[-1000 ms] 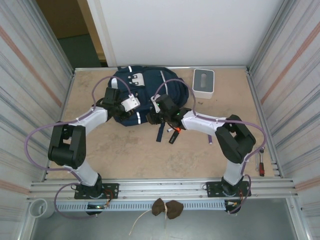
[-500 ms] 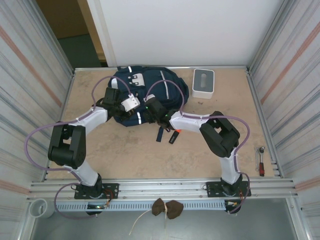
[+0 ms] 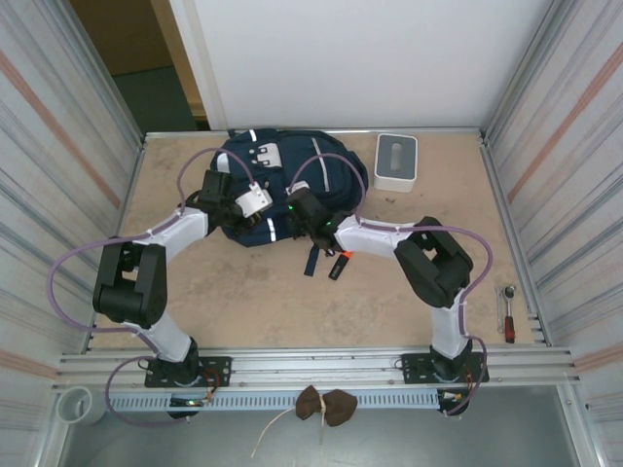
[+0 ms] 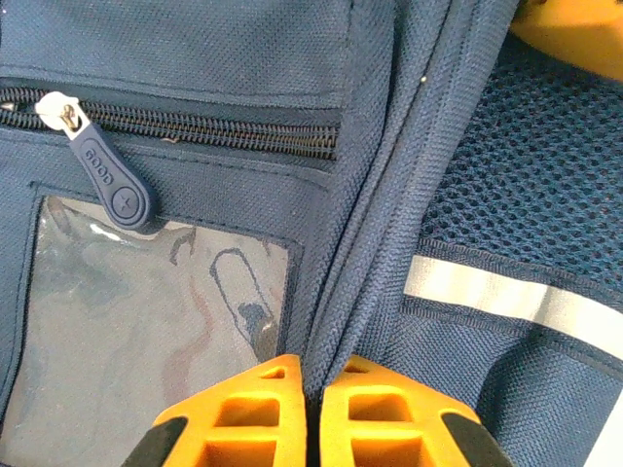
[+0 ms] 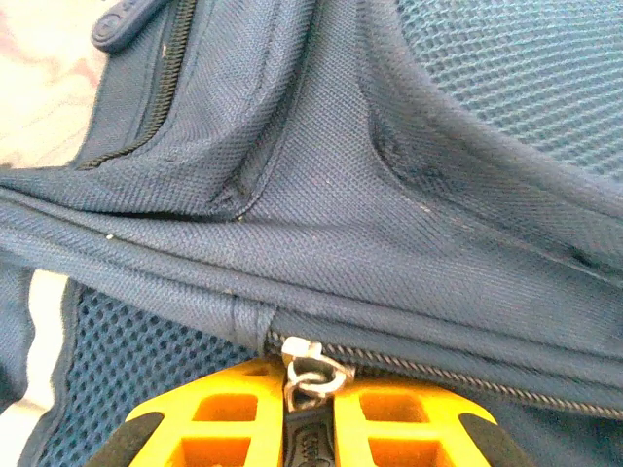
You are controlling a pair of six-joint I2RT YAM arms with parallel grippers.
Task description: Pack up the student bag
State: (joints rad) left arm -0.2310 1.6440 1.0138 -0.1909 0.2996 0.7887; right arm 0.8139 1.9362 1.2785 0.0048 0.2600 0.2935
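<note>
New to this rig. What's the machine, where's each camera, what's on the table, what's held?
These are two robot arms bolted at the near edge of a table. Each ends in a two-finger gripper. The wide picture comes from a fixed camera above and behind the arms. The two close-ups come from cameras on the wrists.

On the table lie the student bag, a white-grey box and a small dark item with an orange tip. At the right edge is a tool with a red handle.

The left gripper pinches a fold of the bag's fabric beside a zipped pocket. The right gripper looks closed on a zipper pull.
</note>
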